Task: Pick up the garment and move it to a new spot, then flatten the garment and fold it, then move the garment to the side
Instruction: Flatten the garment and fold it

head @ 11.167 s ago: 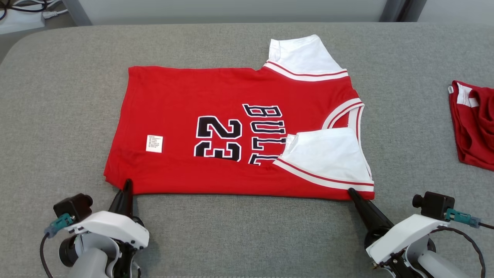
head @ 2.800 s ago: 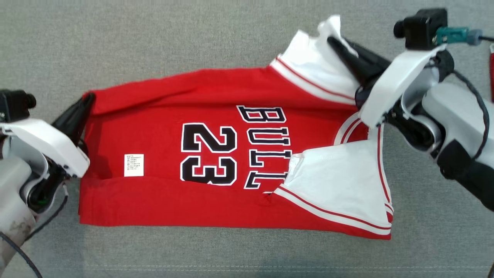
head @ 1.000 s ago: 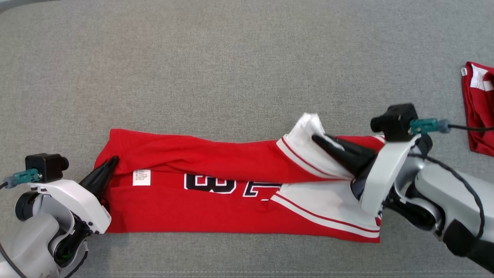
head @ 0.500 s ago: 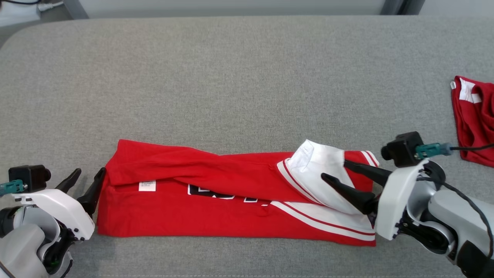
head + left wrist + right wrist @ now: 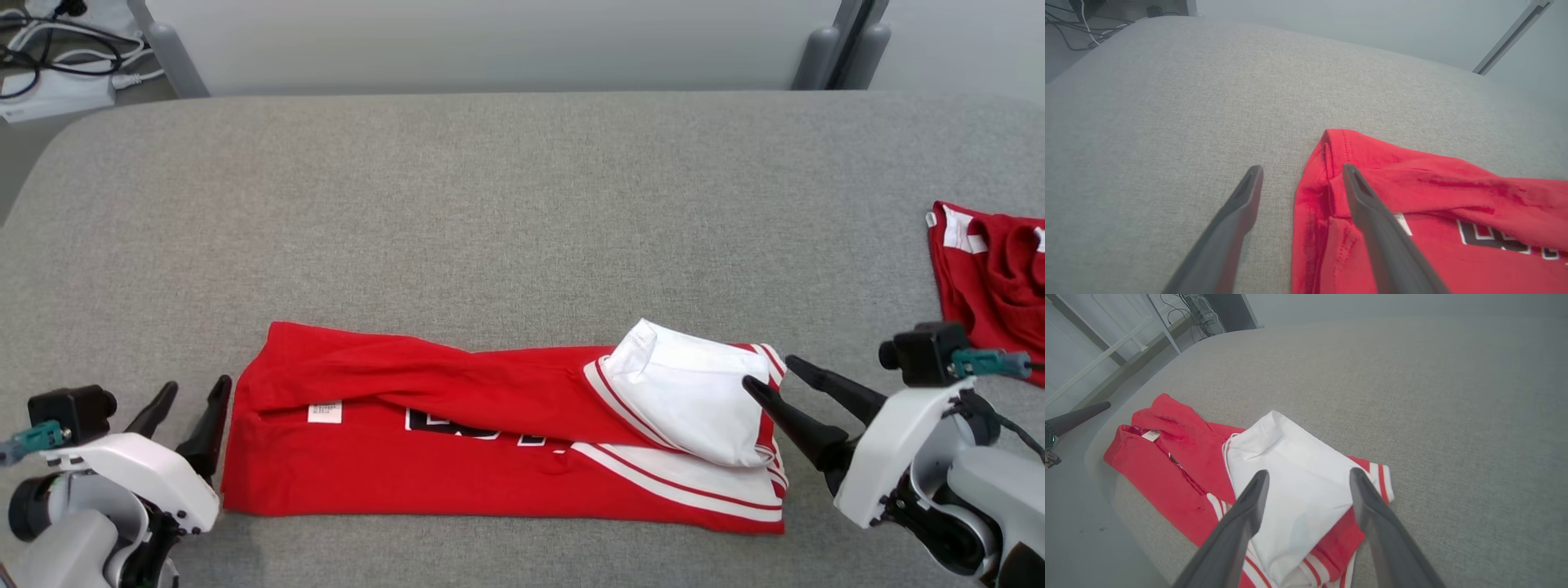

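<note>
The red jersey (image 5: 457,482) lies folded lengthwise into a long band on the robot's side of the grey padded table (image 5: 522,204). A white sleeve (image 5: 694,400) with red-and-white striped trim is turned over its right end. Black, white-edged lettering (image 5: 469,425) peeks from under the fold, too covered to read. The print on the small white label (image 5: 325,412) is too small to read. The left gripper (image 5: 196,384) stands spread and empty just beside the left end. The right gripper (image 5: 769,371), also spread and empty, is at the sleeve end. Another red garment (image 5: 988,278) lies well apart at the right edge.
</note>
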`<state>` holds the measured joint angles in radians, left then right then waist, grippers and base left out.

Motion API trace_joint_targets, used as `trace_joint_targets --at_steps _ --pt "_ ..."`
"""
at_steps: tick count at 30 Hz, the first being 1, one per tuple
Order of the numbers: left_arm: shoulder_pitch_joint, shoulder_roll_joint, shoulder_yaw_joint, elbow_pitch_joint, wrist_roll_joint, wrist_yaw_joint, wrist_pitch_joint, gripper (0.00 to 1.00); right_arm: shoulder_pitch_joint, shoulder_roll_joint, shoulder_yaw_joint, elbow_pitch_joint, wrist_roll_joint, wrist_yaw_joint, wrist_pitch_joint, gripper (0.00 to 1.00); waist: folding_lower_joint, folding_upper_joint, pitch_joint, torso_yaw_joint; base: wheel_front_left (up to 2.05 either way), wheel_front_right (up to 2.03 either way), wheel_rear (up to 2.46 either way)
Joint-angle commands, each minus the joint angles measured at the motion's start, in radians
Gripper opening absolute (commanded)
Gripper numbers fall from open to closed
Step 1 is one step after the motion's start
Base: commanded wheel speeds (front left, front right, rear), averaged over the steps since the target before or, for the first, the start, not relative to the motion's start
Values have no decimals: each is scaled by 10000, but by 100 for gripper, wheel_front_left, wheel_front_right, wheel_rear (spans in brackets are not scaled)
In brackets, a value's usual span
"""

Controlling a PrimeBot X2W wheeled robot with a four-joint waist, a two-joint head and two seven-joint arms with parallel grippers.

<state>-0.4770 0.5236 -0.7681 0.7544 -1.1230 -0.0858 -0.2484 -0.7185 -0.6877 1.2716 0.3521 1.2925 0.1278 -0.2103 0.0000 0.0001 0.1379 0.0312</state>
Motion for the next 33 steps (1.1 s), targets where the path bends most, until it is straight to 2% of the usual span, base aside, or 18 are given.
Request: trace_joint_targets --at_steps 1,6,10,19,29,33 --pt "3 353 688 -246 265 166 -133 100 472 -189 -149 47 90 29 -253 100 0 -1 -111 -11 0 0 0" --pt "883 -58 1895 -995 1228 523 -133 100 1012 -51 -606 388 103 29 -469 100 0 -1 -350 -57 0 0 0" --pt "1330 -183 2704 -1418 1823 572 -133 100 1308 110 -1122 672 -167 29 -505 100 0 -1 -453 -102 0 0 0" --pt "2744 -1130 4600 -2641 3689 681 -133 100 3017 1153 -4420 1077 -2185 29 -513 100 0 -1 -765 -157 0 0 0" --pt "3882 -2245 6315 -3596 5383 572 -133 100 4749 2380 -7207 822 -4068 29 -514 100 0 -1 -1006 -141 0 0 0" --pt "4209 -2688 6974 -3805 5959 444 -133 100 5216 2847 -7808 755 -4561 29 -514 100 0 -1 -1055 -118 0 0 0"
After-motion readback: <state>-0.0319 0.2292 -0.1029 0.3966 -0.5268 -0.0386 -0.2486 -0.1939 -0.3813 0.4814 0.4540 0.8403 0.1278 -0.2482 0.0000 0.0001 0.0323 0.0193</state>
